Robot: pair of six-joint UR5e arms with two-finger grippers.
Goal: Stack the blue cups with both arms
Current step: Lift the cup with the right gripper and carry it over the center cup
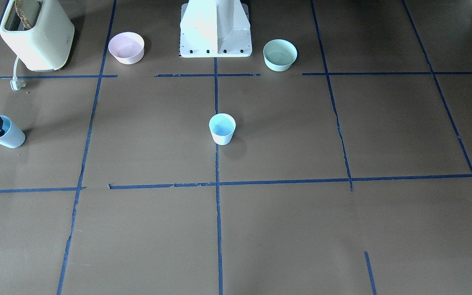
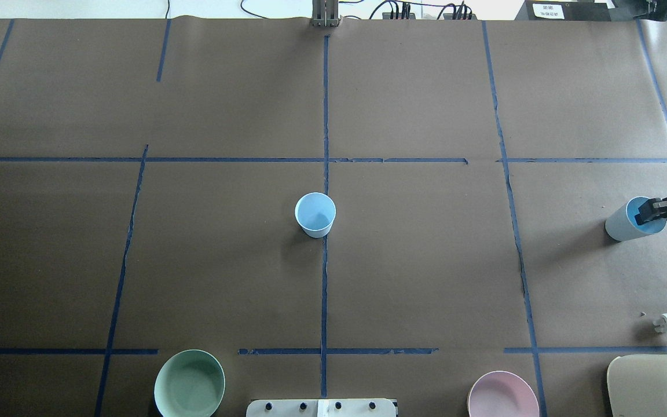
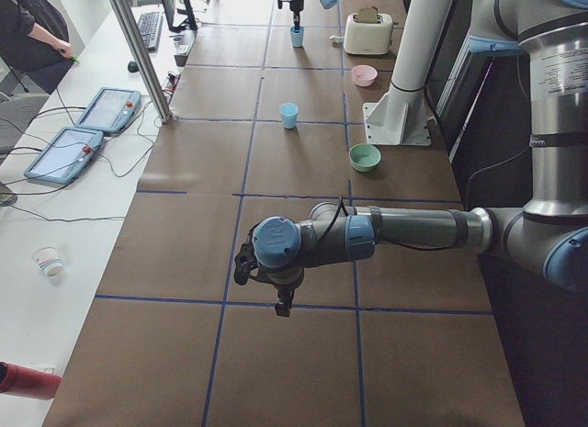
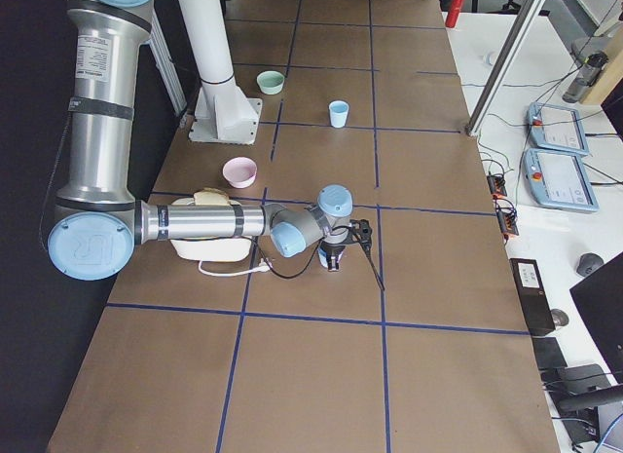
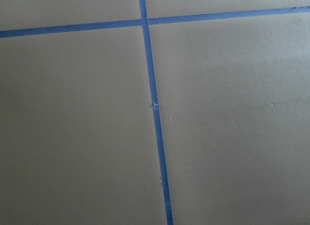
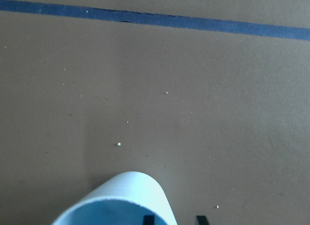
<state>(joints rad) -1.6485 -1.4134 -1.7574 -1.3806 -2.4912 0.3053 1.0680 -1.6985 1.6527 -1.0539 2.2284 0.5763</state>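
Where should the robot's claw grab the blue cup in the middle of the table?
Probably by the rim, from straight above. The middle cup stands upright with its open mouth facing up and bare table all around it, so one finger could slip inside and one outside, pinching the wall. The right claw sits at the other cup like that.

Open table (image 2: 414, 272) is lying all around the centre cup (image 2: 315, 214). The toaster (image 2: 655, 385), pink bowl (image 2: 502, 395) and green bowl (image 2: 189, 383) are crowding the pedestal (image 2: 321, 408) edge.
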